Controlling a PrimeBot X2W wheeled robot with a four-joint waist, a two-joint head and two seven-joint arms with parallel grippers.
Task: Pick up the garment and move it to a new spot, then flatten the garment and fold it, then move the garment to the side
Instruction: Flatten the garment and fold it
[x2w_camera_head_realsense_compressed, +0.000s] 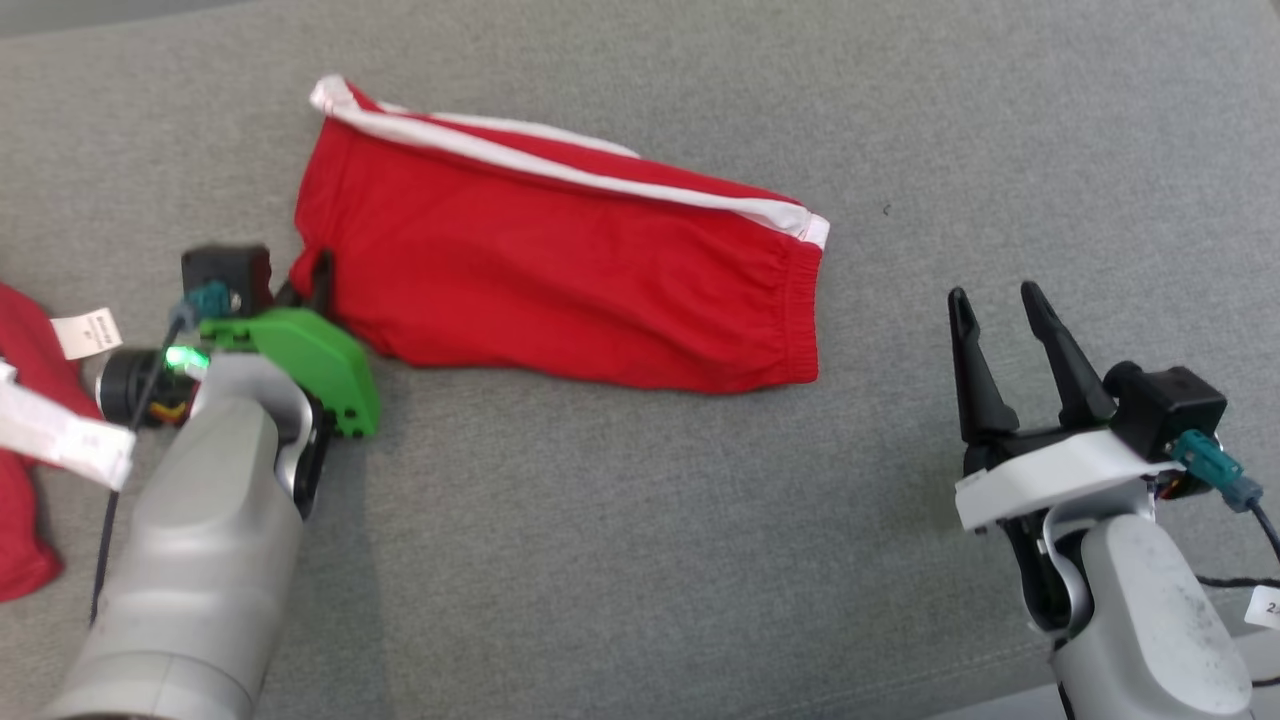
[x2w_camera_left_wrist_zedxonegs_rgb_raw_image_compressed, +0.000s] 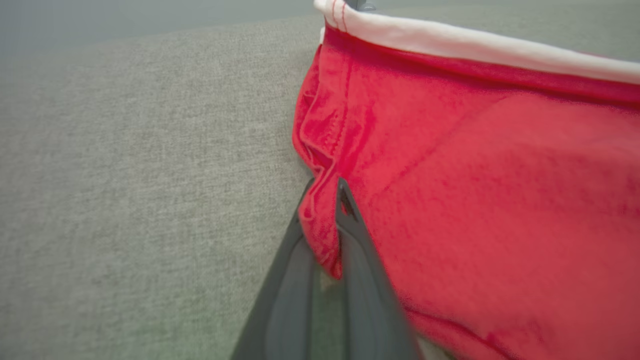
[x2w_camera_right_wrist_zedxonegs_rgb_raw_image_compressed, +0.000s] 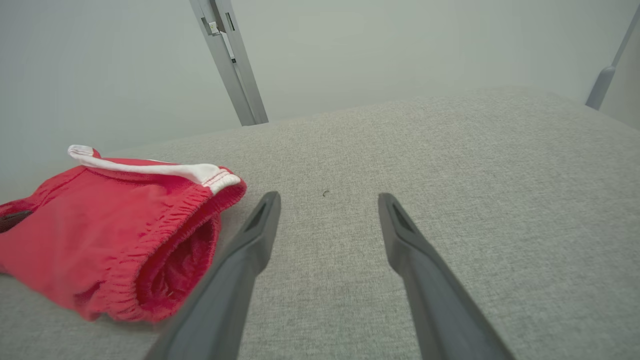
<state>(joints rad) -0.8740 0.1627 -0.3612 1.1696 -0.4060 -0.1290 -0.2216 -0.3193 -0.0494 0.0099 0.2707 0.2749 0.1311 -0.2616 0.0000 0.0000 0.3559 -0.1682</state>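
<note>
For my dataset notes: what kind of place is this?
Probably a lab garment-folding station: a grey fabric-covered surface, metal frame posts against a plain wall, and red shorts laid out.

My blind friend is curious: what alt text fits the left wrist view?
The left gripper pinches a fold at the edge of the red shorts between its dark fingers. The shorts, trimmed with a white band, lie on a grey cloth surface.

Bright, even, soft light, faint shadows, garment (x2w_camera_left_wrist_zedxonegs_rgb_raw_image_compressed: 500, 210) blurred close up in left wrist view, wide-angle edge distortion
</note>
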